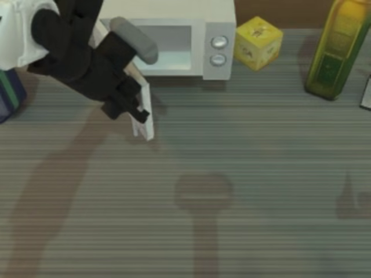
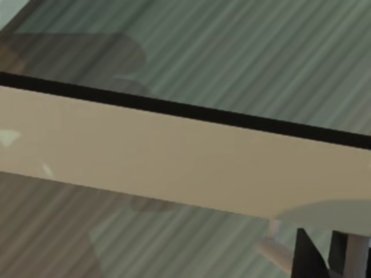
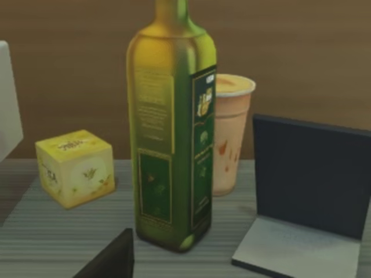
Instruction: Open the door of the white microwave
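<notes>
Left arm (image 1: 81, 58): black, blocky, angular segments, matte finish. White rounded casing (image 1: 20, 32) at its upper end, near the top view's left edge. Grey capsule-shaped part (image 1: 134, 39) on the side of the black wrist section. Left gripper (image 1: 132, 107): black, stepped housing narrowing to short dark fingers. In the left wrist view, two black finger tips (image 2: 307, 258) show at the edge, flat-sided, wedge-like. Right wrist view shows one black angular corner of the right gripper (image 3: 110, 260). No cables, screws or markings visible.
</notes>
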Robot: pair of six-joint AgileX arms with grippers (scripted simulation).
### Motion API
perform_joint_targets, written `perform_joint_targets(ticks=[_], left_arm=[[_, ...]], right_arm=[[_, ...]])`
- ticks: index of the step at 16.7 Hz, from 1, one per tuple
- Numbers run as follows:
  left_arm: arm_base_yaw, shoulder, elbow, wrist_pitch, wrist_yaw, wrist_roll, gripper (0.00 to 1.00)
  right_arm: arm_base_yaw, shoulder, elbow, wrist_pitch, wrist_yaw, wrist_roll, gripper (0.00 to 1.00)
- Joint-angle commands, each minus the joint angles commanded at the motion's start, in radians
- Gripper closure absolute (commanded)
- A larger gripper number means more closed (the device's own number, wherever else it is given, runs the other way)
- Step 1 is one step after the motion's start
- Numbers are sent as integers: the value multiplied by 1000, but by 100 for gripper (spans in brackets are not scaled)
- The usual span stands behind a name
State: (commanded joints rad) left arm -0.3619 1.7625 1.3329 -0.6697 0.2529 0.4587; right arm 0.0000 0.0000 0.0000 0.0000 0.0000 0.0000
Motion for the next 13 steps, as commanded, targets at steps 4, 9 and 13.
perform_joint_targets(ticks=[4, 9, 13], left_arm=[[0, 0, 0, 0, 0, 0, 100], [-3, 3, -3, -1, 4, -2, 100], [24, 1, -4, -24, 35, 62, 100]], right_arm=[[0, 0, 0, 0, 0, 0, 0], [0, 0, 0, 0, 0, 0, 0], [0, 0, 0, 0, 0, 0, 0]])
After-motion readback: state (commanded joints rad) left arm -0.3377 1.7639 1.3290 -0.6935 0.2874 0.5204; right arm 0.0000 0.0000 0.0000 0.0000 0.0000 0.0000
